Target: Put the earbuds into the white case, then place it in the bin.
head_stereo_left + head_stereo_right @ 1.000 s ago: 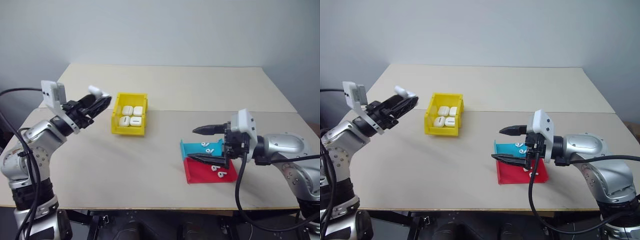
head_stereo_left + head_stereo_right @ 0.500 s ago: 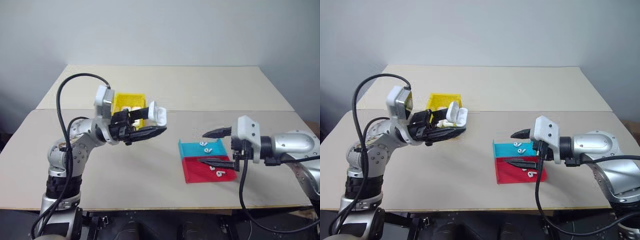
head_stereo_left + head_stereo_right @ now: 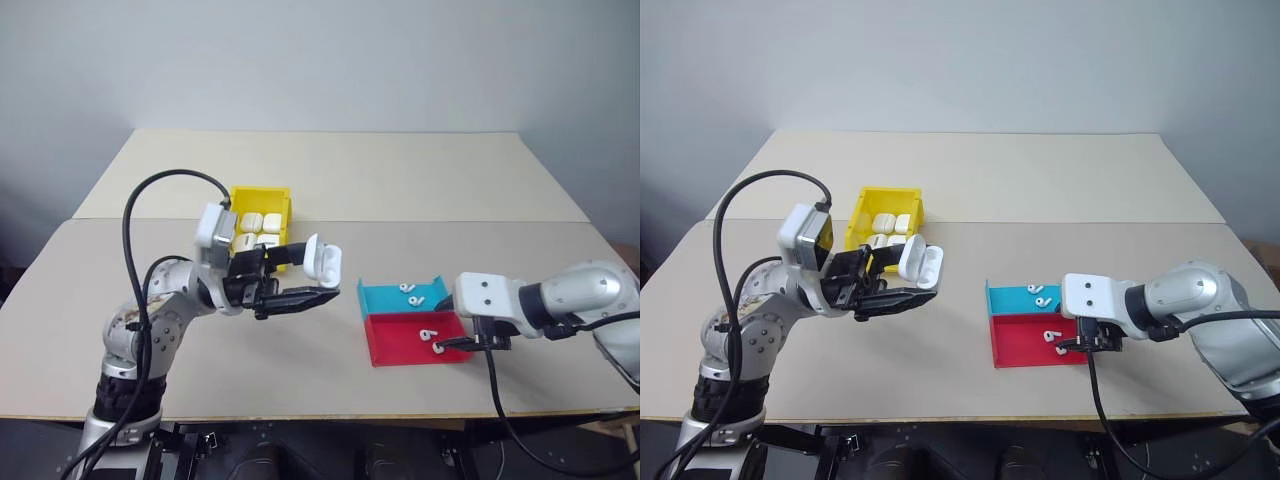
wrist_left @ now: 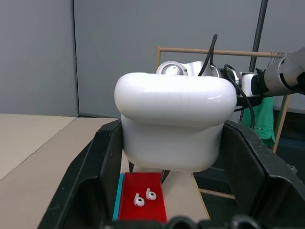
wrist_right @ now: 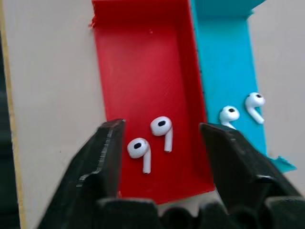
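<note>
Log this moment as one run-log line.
left claw: shut on white case, lid open | right claw: open over two earbuds in red tray | bin: four cases

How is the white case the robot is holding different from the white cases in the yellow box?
The held white case is up in the air, clamped in the left end effector; the cases in the yellow bin lie flat. The held one stands alone; the binned ones sit packed together. All are glossy, white and rounded.

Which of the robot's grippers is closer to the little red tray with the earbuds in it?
The right gripper: it hangs just over the red tray, fingers straddling two earbuds. The left gripper is off to the tray's left, holding the white case.
</note>
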